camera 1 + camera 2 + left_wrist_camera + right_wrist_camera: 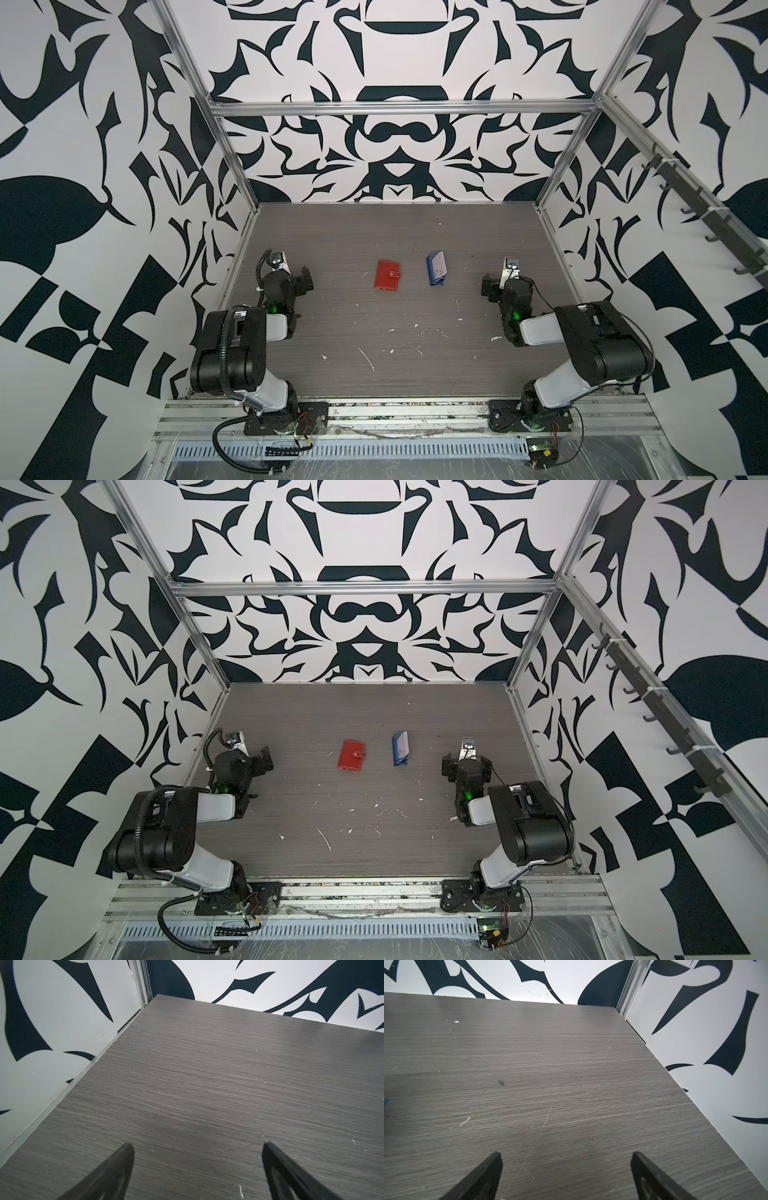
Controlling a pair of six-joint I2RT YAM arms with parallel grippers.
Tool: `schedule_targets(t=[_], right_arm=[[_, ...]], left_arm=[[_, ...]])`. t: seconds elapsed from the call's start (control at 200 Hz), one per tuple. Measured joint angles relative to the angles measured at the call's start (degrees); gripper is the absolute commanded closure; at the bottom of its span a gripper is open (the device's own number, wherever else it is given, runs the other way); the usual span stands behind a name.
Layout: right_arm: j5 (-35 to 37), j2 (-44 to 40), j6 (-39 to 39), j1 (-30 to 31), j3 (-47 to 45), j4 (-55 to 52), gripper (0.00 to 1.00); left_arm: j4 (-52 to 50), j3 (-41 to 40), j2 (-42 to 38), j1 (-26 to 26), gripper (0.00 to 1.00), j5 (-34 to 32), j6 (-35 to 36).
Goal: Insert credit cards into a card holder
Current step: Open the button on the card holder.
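Table (415,232) matt grey woodgrain, scratched; card holder (387,274) red leather-like; frame (399,109) metal.

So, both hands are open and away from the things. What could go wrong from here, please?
1. The card holder lies shut and its snap tab seems fastened; pulling the tab with one hand may only drag it across the table.
2. The pale card leans in the small blue stand; the right hand may tip or push the stand when it pinches the card.
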Motion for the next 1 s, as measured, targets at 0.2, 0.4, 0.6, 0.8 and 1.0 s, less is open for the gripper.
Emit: schedule_targets(t=[0.2, 0.4, 0.6, 0.8, 1.0], right_arm=[[0.0, 0.0, 0.0, 0.0, 0.0, 0.0, 0.00], [0.0, 0.0, 0.0, 0.0, 0.1, -0.1, 0.00], [0.0, 0.0, 0.0, 0.0, 0.1, -0.2, 0.00], [0.0, 0.0, 0.0, 0.0, 0.1, -0.2, 0.00], [1.1, -6.1, 0.3, 0.0, 0.5, -7.1, 0.00]], left_arm=[[0.0, 0.0, 0.0, 0.0, 0.00, 0.0, 0.0], [0.0, 0.0, 0.0, 0.0, 0.00, 0.0, 0.0], [0.0, 0.0, 0.0, 0.0, 0.00, 0.0, 0.0], [0.0, 0.0, 0.0, 0.0, 0.00, 0.2, 0.0], [-3.7, 0.1, -3.6, 0.0, 0.00, -4.0, -1.6]])
